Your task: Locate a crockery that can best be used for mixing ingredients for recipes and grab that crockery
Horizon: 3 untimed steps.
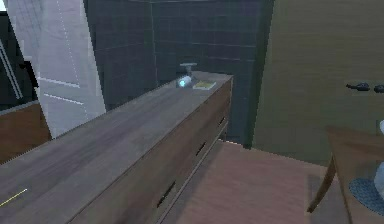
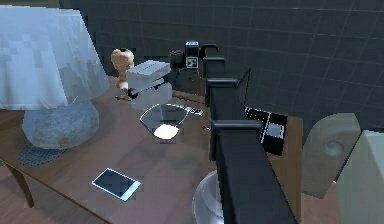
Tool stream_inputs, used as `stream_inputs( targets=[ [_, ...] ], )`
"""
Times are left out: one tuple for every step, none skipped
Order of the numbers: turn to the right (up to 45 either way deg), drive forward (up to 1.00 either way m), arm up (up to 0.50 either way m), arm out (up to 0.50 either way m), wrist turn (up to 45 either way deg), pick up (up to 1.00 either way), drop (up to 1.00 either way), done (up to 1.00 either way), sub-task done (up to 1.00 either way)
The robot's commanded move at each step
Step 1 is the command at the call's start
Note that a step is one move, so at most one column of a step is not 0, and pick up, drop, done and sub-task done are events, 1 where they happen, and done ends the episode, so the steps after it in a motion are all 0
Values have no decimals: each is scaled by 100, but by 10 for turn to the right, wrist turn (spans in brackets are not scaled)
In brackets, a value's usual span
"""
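A dark, see-through bowl point(image 2: 165, 122) with a thin white rim and a white bottom stands on the wooden table point(image 2: 80, 165) near the middle of the arm side view. The dark arm bar point(image 2: 235, 150) rises from the bottom edge beside it. The gripper point(image 2: 178, 58) sits farther up the picture than the bowl, left of the two white squares point(image 2: 194, 48). A grey box point(image 2: 150, 72) lies on the table right by the gripper's far end, so I cannot tell whether it holds anything.
A lamp point(image 2: 45, 60) with a white shade, a small teddy figure point(image 2: 124, 66), a phone point(image 2: 115, 183), a dark flat device point(image 2: 266, 126) and a glass dish point(image 2: 205, 200) share the table. In the forward view a long wooden dresser point(image 1: 120, 150) carries a small bluish object point(image 1: 185, 78); floor lies to its right.
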Motion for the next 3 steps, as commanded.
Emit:
stream_inputs(
  targets=[
    [0, 0, 0, 0, 240, 0, 0, 0, 0],
    [0, 0, -20, 0, 0, 0, 0, 0, 0],
    [0, 0, 0, 0, 0, 100, 0, 0, 0]
  ],
)
